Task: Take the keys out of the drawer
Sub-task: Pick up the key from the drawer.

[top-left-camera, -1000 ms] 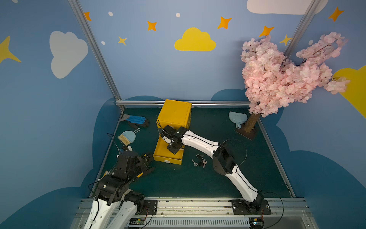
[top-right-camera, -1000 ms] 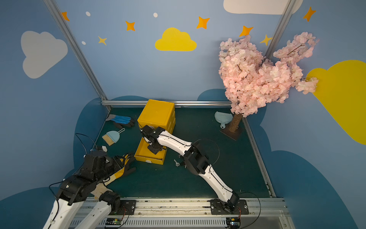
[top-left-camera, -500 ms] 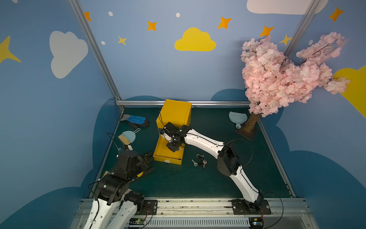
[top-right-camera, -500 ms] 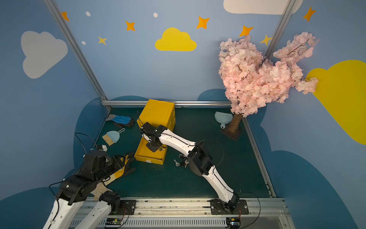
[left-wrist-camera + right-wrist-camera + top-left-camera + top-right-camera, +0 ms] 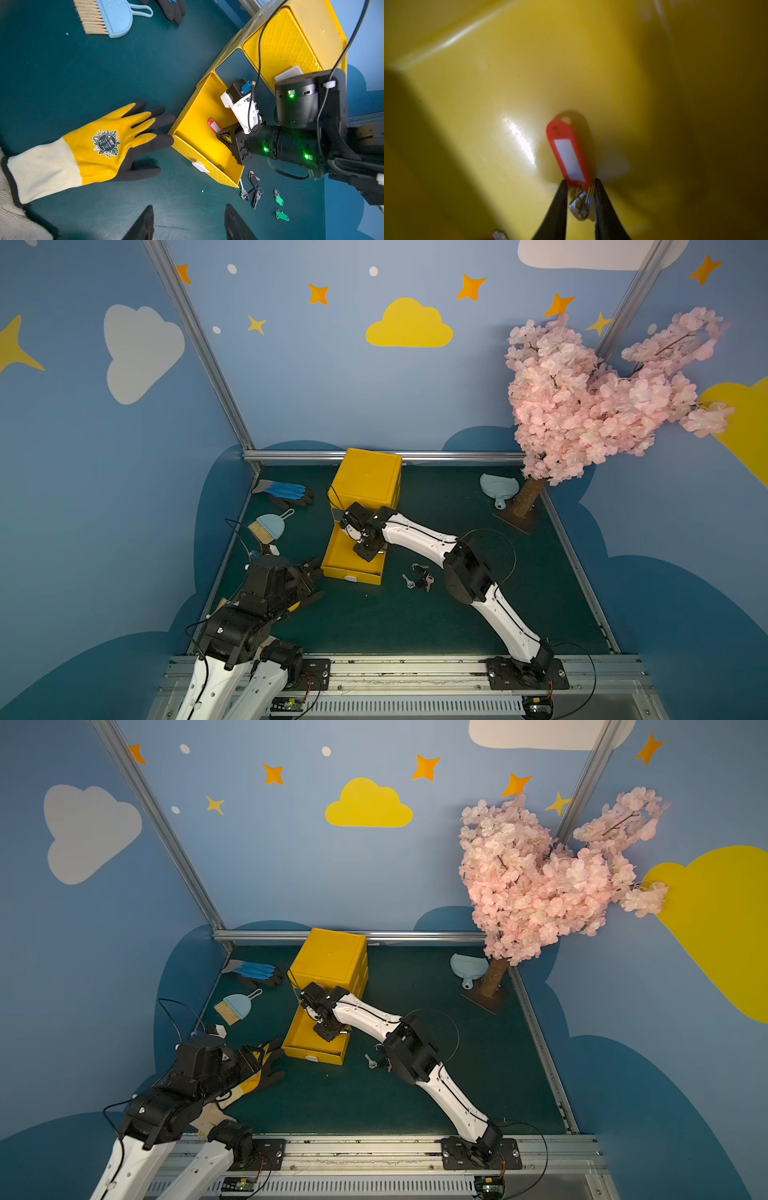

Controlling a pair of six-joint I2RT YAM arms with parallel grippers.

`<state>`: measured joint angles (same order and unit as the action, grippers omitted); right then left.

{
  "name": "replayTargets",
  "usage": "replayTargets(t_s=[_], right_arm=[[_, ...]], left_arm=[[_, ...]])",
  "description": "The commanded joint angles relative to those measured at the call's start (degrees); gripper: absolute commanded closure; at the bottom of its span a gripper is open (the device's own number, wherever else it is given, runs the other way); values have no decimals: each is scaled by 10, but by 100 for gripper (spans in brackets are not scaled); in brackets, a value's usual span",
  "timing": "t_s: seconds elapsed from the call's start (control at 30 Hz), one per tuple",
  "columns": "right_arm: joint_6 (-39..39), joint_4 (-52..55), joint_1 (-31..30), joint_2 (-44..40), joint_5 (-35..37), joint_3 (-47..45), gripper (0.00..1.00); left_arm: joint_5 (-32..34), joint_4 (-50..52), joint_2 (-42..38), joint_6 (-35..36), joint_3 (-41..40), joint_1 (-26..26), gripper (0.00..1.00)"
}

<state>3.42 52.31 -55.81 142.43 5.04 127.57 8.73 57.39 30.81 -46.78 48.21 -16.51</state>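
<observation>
Pink blossom tree [image 5: 594, 398] sits well off to the right arm's outer side, clear of both grippers. Yellow cabinet [image 5: 368, 477] stands just beyond the right gripper [image 5: 581, 181]; its bottom drawer [image 5: 193, 116] is pulled out and that gripper is down inside it. Yellow work glove [image 5: 97, 143] lies flat on the mat ahead of the left gripper [image 5: 189, 206], its black fingertips right at the drawer's front corner. Blue glove [image 5: 286, 491] and hand brush [image 5: 112, 16] lie further out past it, apart from the drawer. Left gripper is short of the drawer, fingers spread with nothing between them — released. Loose keys [image 5: 254, 193], a dark-headed and silver bunch, are out on the mat just beside the drawer's other front corner, near the right arm's elbow; two green-tagged keys [image 5: 279, 200] lie a little further from the drawer, apart from the bunch. Red-tagged key [image 5: 568, 153] is in the drawer, tag lying along the floor and pointing away from the right gripper's tips. Its split ring sits between the two black fingers [image 5: 560, 207], which are still closing around it — not yet pinched, one finger clearly touching the coils.
</observation>
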Motion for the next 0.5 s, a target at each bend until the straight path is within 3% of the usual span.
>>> replayTargets(t_s=[0.0, 0.27, 0.47], right_arm=[[4, -6, 1, 12, -2, 22, 88], [11, 0, 1, -14, 11, 22, 100], [-2, 24, 1, -70, -2, 21, 100]], left_arm=[[-6, 9, 2, -4, -7, 2, 44], [-10, -8, 11, -3, -10, 1, 44], [-13, -42, 28, 40, -3, 2, 45]])
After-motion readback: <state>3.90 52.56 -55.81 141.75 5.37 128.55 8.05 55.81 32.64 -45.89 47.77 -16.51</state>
